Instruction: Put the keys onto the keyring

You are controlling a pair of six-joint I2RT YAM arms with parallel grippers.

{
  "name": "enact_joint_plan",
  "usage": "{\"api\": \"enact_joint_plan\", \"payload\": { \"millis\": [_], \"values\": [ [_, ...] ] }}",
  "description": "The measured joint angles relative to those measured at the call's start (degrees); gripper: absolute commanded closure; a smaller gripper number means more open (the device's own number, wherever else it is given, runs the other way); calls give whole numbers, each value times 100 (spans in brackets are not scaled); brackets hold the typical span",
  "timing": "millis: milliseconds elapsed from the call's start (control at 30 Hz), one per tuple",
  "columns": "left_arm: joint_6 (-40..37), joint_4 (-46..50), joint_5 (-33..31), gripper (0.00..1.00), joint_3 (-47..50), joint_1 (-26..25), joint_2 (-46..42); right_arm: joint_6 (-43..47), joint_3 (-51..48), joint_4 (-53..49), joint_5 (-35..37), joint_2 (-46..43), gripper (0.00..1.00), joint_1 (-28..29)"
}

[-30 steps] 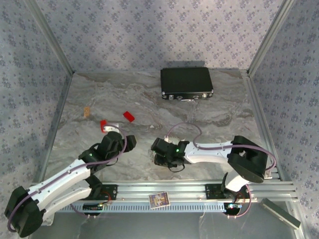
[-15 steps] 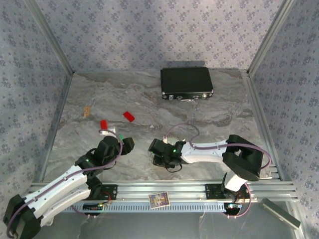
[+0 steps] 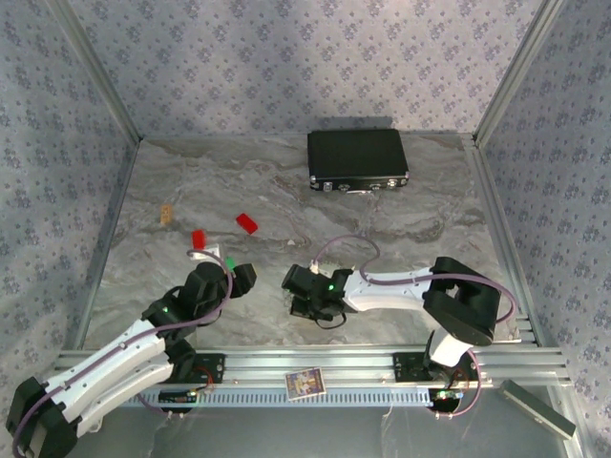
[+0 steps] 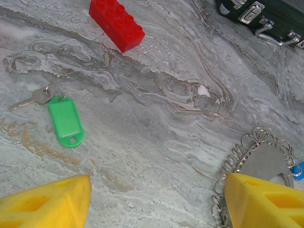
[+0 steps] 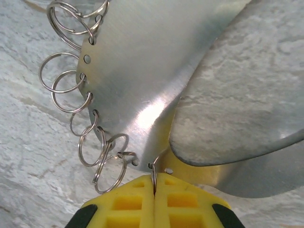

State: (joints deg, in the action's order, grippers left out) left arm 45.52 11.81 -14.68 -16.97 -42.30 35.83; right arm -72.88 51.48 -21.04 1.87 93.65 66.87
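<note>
A green key, a green tag with a small metal key on its ring, lies flat on the marble and shows beside my left gripper as a green spot. In the left wrist view my left gripper stands open over bare marble, the green key ahead to its left. The keyring, a shiny metal plate edged with several small split rings, lies below its right finger. A blue bit peeks out at its right edge. My right gripper is shut on one small ring of the keyring; from above it sits mid-table.
Two red blocks lie beyond the left gripper, one close in the left wrist view. A black case sits at the back. A small tan piece lies far left. A card rests on the front rail.
The right gripper has closed on a ring of the keyring and edged slightly left. The left arm has drawn back towards the near edge, uncovering the green key.
</note>
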Motion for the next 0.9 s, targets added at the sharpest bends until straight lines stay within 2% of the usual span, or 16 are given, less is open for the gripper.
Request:
{"api": "enact_joint_plan", "payload": {
  "millis": [133,500,833,867,900],
  "values": [
    [-70,-20,-17,26,0,22,157,496,4,-573,74,-208,100,-98],
    [-310,-249,-39,26,-177,31,1012,2892,22,-1641,282,-466,100,-518],
    [-409,-437,-33,26,-557,33,1567,3650,271,-1692,234,-120,100,-590],
    [-411,-444,-33,26,-562,31,1598,3661,282,-1692,219,-83,97,-590],
    [-411,-448,-33,26,-564,33,1613,3674,284,-1690,212,-48,87,-590]
  ]
}}
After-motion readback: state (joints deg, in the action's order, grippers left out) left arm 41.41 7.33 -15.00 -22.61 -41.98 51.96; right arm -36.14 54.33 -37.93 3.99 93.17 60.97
